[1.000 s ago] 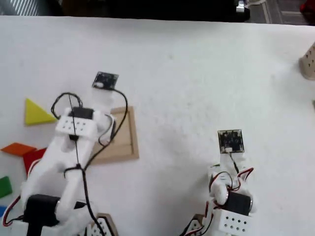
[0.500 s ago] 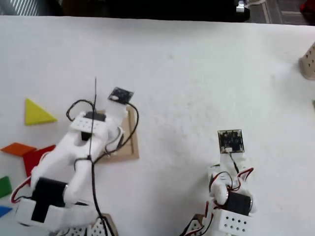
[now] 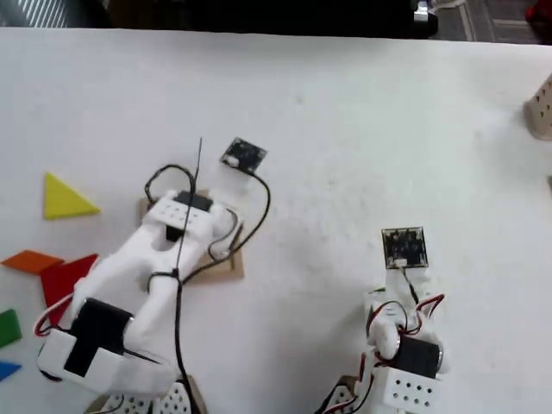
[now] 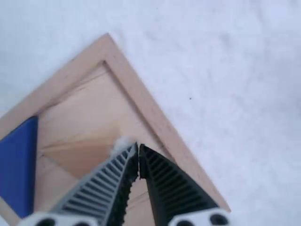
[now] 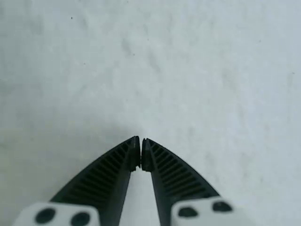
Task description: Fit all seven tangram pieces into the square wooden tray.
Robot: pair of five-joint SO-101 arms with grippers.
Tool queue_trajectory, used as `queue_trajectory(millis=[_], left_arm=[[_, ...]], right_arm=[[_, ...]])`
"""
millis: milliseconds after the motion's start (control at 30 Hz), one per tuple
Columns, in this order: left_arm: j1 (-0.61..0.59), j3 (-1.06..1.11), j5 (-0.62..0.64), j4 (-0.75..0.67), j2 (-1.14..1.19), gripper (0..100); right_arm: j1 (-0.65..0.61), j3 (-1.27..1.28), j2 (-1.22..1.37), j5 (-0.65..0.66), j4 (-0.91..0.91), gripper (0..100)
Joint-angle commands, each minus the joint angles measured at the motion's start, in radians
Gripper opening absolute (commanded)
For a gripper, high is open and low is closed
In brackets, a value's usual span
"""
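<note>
The square wooden tray (image 4: 141, 101) lies under my left arm; in the high view a strip of the tray (image 3: 224, 263) shows past the arm. A blue piece (image 4: 19, 165) lies in the tray at one side. My left gripper (image 4: 138, 157) hovers shut over the tray's bare floor, holding nothing. Loose pieces lie at the table's left: a yellow triangle (image 3: 65, 198), an orange piece (image 3: 33, 260), a red triangle (image 3: 65, 278), a green piece (image 3: 9, 328) and a blue piece (image 3: 7, 371). My right gripper (image 5: 140, 154) is shut and empty above bare white table near the front right.
The table (image 3: 362, 129) is white, with wide free room in the middle and right. A perforated wooden object (image 3: 541, 108) stands at the far right edge. The right arm's base (image 3: 401, 362) sits at the front.
My left arm has swung to the right over the tray, covering more of it. The right arm has not moved.
</note>
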Motion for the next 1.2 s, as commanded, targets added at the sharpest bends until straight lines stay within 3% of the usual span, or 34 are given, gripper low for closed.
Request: queue_trajectory(millis=[0, 167, 267, 400, 533, 700, 1167], left_arm=[[0.024, -0.034, -0.009, 0.089, -0.13, 2], [0.013, 0.164, -0.011, 0.068, -0.446, 2], [-0.073, 0.267, -0.014, 0.055, -0.619, 2], [-0.171, 0.292, -0.011, 0.158, -0.697, 2], [-0.179, 0.292, -0.017, 0.178, -0.591, 2], [-0.171, 0.244, -0.011, 0.075, -0.384, 2], [-0.171, -0.164, 0.003, 0.068, 0.09, 2]], right_arm=[[-0.005, 0.006, -0.012, 0.009, 0.005, 1.7], [-0.005, 0.006, -0.012, 0.009, 0.005, 1.7], [-0.005, 0.006, -0.012, 0.009, 0.005, 1.7], [-0.005, 0.006, -0.012, 0.009, 0.005, 1.7], [-0.005, 0.006, -0.012, 0.009, 0.005, 1.7], [-0.005, 0.006, -0.012, 0.009, 0.005, 1.7], [-0.005, 0.006, -0.012, 0.009, 0.005, 1.7]])
